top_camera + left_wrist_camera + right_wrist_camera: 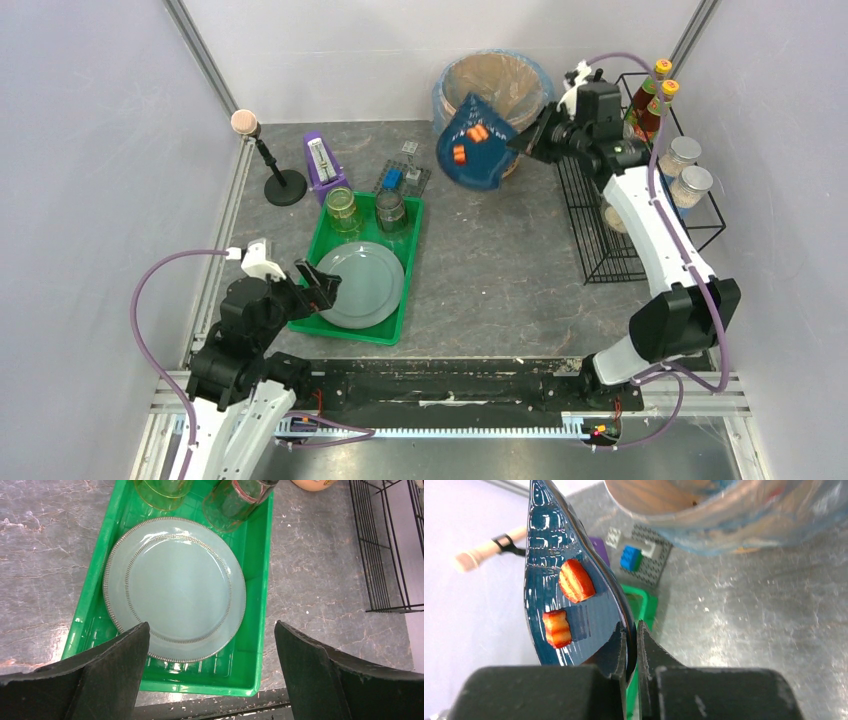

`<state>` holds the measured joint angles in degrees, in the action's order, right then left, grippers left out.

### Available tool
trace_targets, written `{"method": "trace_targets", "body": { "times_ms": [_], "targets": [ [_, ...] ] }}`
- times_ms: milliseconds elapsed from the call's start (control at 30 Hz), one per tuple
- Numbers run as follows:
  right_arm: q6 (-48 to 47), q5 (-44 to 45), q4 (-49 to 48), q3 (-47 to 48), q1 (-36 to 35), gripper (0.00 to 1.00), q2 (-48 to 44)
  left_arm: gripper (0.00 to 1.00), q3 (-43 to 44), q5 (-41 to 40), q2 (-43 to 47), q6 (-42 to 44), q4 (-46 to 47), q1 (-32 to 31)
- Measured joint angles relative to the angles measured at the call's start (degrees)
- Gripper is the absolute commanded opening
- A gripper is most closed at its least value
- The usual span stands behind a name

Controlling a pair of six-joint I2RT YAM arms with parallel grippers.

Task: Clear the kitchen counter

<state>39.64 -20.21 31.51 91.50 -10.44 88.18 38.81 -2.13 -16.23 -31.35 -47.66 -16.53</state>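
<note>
Left gripper (211, 625): your fingers are spread wide and hold nothing; they hover over the near end of the green tray (412, 260).
Green tray: you see it on the left half of the counter, carrying a pale grey-green plate (360, 285) at its near end and two glass jars (342, 208) side by side at its far end.
Behind the tray: a black stand with a beige ball top (262, 150), a purple object (322, 160) and a studded grey baseplate with a blue block (400, 178) stand in a row.
Kitchen counter (500, 270): your dark mottled stone-look top runs under everything, from rail to rail.
Blue plate (574, 540): you have it up off the counter and tilted on edge, just in front of the plastic-lined basket (495, 85); two orange ribbed pieces (576, 580) sit on its face.
Right gripper (629, 640): your fingers are pinched on the blue plate's rim.
Black wire rack (600, 250): at the far right, beside your right arm, it holds two yellow-capped bottles (650, 100) and silver-lidded jars (692, 180).
</note>
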Motion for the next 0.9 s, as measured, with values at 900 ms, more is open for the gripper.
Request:
{"method": "trace_targets", "body": {
  "times_ms": [900],
  "targets": [
    [12.31,10.78,-13.84,17.97,10.19,0.0,22.4,0.99,-0.63,-13.99,13.05,-0.83,0.66,-0.07]
  ]
}}
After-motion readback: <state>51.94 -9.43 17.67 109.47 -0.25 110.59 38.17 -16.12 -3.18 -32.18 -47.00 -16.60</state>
